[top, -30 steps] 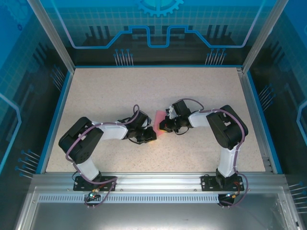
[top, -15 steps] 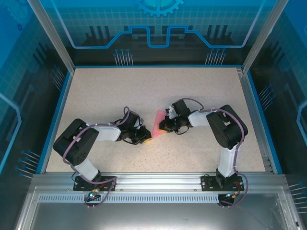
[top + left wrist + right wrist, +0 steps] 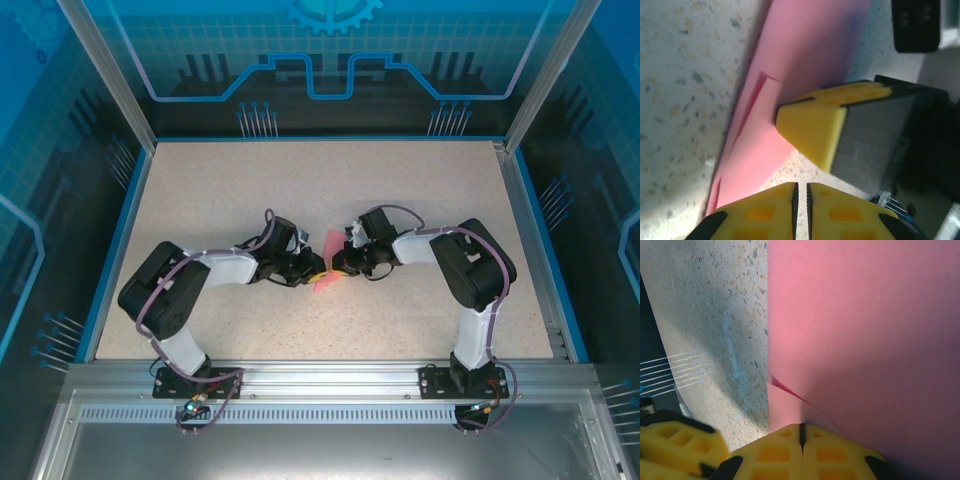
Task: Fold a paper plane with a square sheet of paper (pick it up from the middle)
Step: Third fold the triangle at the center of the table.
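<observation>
Right pincer (image 3: 801, 429) atop pink paper (image 3: 865, 330)

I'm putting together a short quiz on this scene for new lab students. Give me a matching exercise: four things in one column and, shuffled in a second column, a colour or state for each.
Column A
1. paper
2. table
3. right gripper
4. table's rim

Column B
a. blue
b. speckled beige
c. pink-red, with a folded flap
d. yellow fingers, shut

Pairs: 1-c, 2-b, 3-d, 4-a
</observation>
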You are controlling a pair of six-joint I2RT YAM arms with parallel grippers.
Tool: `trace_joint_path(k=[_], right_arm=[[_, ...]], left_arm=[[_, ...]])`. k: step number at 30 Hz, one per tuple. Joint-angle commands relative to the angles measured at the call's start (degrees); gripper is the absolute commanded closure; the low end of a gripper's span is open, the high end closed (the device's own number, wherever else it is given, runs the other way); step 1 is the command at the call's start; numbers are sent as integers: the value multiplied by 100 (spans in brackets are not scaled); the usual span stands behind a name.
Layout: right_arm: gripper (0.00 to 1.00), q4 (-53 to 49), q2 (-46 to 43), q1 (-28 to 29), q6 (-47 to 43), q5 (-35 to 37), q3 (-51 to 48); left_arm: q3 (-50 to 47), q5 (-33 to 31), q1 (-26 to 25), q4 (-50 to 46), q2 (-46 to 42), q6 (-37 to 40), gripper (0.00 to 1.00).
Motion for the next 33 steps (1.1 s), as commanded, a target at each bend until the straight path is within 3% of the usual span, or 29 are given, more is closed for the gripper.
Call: trace_joint_path(k=[1,8,16,27,33], right_arm=[[100,-229,224,-130,-7,285,4],[98,-196,-143,-129,-41,66,111],[98,-112,-754,-8,-87,39,-142],[98,460,-326,34,73,152,-630],[98,605,-255,-307,-23,209,-789]], left_arm=[[120,114,30,23,326,-32,85],[52,-360,34,-568,581,270,89],[-63,-507,31,-623,679,348,90],[-25,-582,25,-794,618,431,91],[-39,-651,21,-837,669,468,91]])
